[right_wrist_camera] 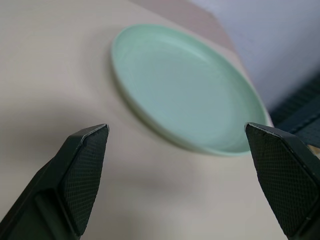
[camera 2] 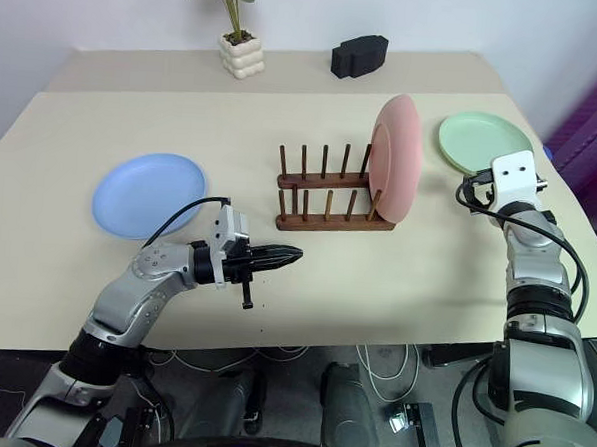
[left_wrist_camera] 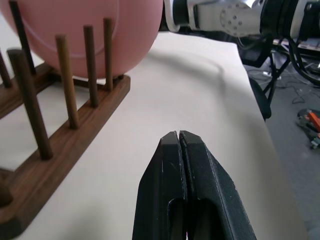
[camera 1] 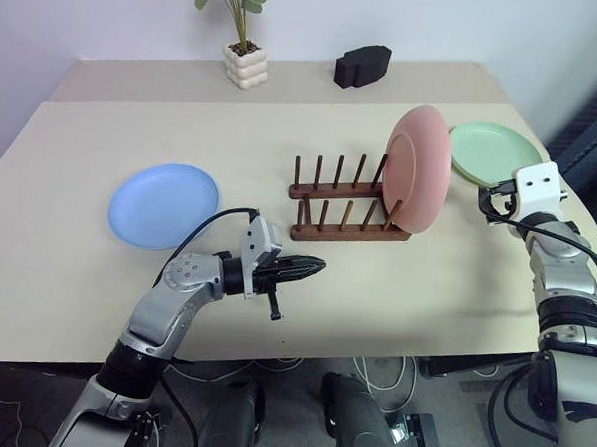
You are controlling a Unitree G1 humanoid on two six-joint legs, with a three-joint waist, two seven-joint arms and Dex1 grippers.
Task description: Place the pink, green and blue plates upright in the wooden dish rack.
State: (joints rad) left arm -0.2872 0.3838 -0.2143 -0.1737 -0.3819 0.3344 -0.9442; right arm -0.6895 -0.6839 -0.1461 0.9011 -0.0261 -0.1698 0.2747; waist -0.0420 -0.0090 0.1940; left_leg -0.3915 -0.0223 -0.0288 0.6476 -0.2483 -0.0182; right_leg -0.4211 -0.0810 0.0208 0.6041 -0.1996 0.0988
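The pink plate (camera 1: 418, 170) stands upright in the right end of the wooden dish rack (camera 1: 344, 211). The green plate (camera 1: 495, 152) lies flat on the table at the far right. My right gripper (right_wrist_camera: 175, 129) is open just short of the green plate's (right_wrist_camera: 185, 90) near rim, with nothing between its fingers. The blue plate (camera 1: 164, 204) lies flat at the left. My left gripper (camera 1: 316, 268) is shut and empty, pointing right, in front of the rack and apart from it. The left wrist view shows its shut fingertips (left_wrist_camera: 179, 137) near the rack's rail (left_wrist_camera: 75, 145), with the pink plate (left_wrist_camera: 75, 30) behind the pegs.
A potted plant (camera 1: 245, 60) and a black block (camera 1: 363, 65) stand at the back of the table. The green plate sits close to the table's right edge (camera 1: 570, 198). Several of the rack's slots to the left of the pink plate stand free.
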